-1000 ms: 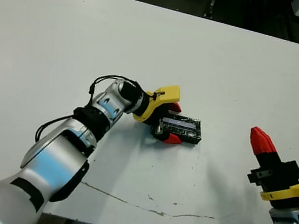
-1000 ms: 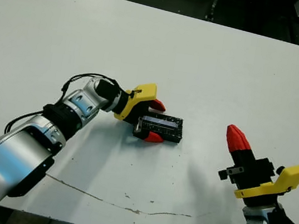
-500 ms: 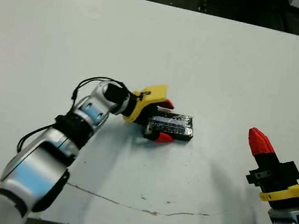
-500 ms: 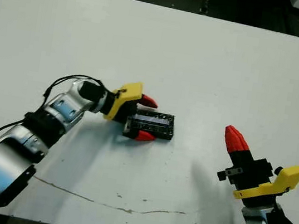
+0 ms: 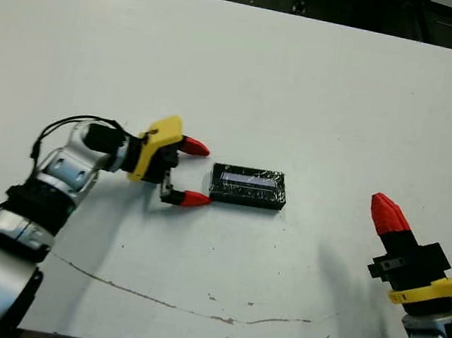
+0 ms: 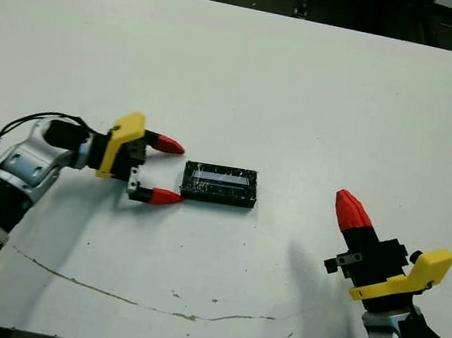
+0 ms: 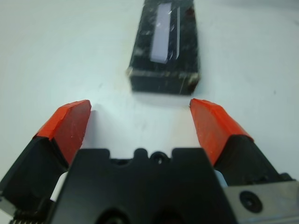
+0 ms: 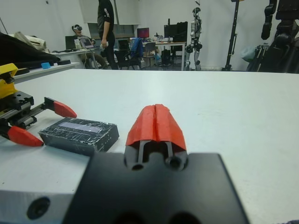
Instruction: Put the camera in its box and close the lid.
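A closed black box [image 5: 248, 187] lies flat mid-table, with the lid [image 6: 220, 178] and its shiny foil strip on top. The camera is hidden. My left gripper [image 5: 202, 174] stands open just left of the box's short end, its red fingertips [image 7: 70, 122] a small gap away from it and touching nothing. Far to the right, near the front edge, my right gripper [image 5: 383, 208] is shut and empty, pointing up and to the left, past the box [image 8: 79, 134].
A thin dark crack line [image 5: 189, 304] runs along the white table [image 5: 306, 87] near its front edge. In the right wrist view a person [image 8: 106, 28] stands beyond the table, among desks and equipment.
My left gripper has come off the box's left end and drawn back to the left, open. The box now lies straighter. The right arm has barely moved.
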`<move>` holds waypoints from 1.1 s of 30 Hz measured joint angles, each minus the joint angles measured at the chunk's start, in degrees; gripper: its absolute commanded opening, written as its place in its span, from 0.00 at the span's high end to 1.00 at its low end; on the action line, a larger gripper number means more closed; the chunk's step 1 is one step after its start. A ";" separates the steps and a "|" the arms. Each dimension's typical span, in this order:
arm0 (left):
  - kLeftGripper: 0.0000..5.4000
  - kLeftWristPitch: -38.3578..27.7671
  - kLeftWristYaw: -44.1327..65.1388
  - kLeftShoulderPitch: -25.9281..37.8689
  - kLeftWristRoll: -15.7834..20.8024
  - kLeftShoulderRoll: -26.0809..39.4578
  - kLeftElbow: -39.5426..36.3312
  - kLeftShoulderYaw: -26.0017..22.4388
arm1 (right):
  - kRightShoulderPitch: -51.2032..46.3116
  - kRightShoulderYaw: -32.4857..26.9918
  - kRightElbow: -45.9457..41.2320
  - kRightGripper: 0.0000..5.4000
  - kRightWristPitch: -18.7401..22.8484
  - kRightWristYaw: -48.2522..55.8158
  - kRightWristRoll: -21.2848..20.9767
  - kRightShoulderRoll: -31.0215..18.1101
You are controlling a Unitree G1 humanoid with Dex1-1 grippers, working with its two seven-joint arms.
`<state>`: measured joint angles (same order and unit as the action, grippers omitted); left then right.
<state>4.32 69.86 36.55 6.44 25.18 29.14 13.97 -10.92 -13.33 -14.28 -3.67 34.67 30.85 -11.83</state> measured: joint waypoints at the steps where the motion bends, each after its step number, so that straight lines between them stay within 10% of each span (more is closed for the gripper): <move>1: 0.00 -0.05 0.07 -0.37 0.04 1.02 -0.51 -0.36 | 0.01 0.00 0.05 1.00 -0.01 0.01 -0.01 0.00; 14: 0.11 14.17 -1.69 -2.23 4.09 11.01 -13.73 -7.91 | 0.05 0.21 0.13 1.00 -0.07 -0.23 -0.28 0.02; 21: 0.30 20.68 -22.98 -7.01 14.12 -5.13 -32.62 -14.17 | 0.39 0.52 0.45 1.00 -0.09 -0.08 -0.14 0.12; 33: 0.65 24.25 -48.86 -11.87 9.52 -24.90 -39.49 -3.16 | 1.04 0.64 1.25 1.00 -0.50 -0.32 -0.20 0.25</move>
<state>28.57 21.00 24.69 15.96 0.28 -10.35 10.80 -9.88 -12.69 -13.02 -4.17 34.35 30.65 -11.58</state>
